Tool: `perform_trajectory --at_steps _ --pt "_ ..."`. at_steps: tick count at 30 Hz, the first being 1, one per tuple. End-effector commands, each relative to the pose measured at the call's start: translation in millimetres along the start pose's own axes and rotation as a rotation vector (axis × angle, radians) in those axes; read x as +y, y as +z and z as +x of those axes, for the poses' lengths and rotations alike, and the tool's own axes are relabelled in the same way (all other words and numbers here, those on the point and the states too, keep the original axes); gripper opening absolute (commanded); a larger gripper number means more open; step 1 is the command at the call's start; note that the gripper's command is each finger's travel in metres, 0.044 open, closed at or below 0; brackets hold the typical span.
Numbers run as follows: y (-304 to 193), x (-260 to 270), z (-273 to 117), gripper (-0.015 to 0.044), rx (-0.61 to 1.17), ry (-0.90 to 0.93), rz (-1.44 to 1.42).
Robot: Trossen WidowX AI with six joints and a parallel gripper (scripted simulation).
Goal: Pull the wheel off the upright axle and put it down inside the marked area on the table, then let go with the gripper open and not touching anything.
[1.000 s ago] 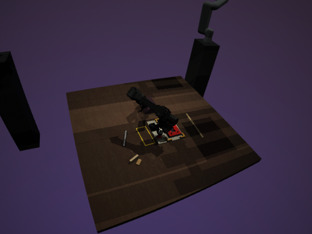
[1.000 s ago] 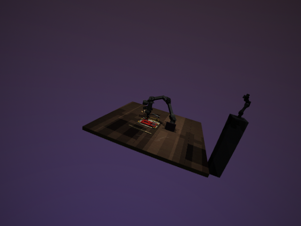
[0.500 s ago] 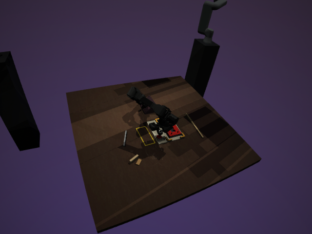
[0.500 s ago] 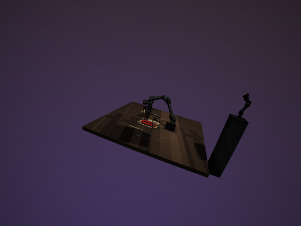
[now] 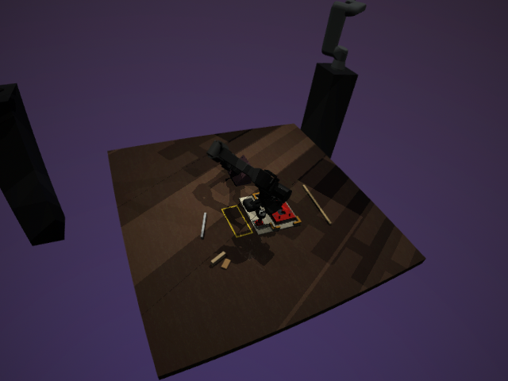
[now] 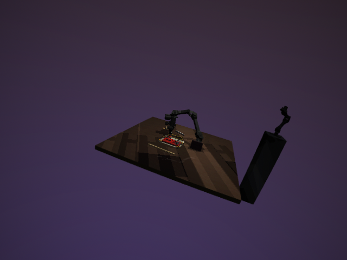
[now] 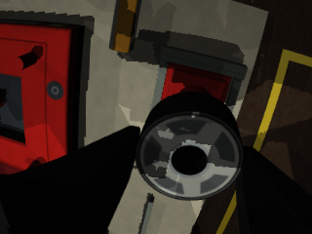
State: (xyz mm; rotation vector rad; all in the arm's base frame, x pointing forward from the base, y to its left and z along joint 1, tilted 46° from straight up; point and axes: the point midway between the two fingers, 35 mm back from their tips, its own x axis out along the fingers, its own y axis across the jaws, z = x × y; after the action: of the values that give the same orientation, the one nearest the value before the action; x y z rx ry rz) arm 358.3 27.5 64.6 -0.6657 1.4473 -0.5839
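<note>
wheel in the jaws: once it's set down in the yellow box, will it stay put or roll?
Probably stiff: the wheel keeps a clean round rim while the gripper is clamped on it. Laid flat on its face inside the yellow outline, it likely stays. Released on edge, that round tread could roll out.

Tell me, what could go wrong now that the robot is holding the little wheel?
The wheel is pinched between the gripper fingers above the grey board, not over the yellow marked area. If it slips, it probably lands on the board instead. While moving sideways, the wheel or fingers might also bump the board's raised red part.
</note>
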Motion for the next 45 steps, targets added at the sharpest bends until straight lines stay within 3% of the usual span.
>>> perform_trajectory --at_steps 1,29,45 --pt "1 0 -3 0.0000 -0.002 0.006 0.008" --pt "-1 -3 -34 0.0000 -0.004 0.003 0.003" --pt "-29 -55 -39 0.0000 -0.002 0.004 0.003"
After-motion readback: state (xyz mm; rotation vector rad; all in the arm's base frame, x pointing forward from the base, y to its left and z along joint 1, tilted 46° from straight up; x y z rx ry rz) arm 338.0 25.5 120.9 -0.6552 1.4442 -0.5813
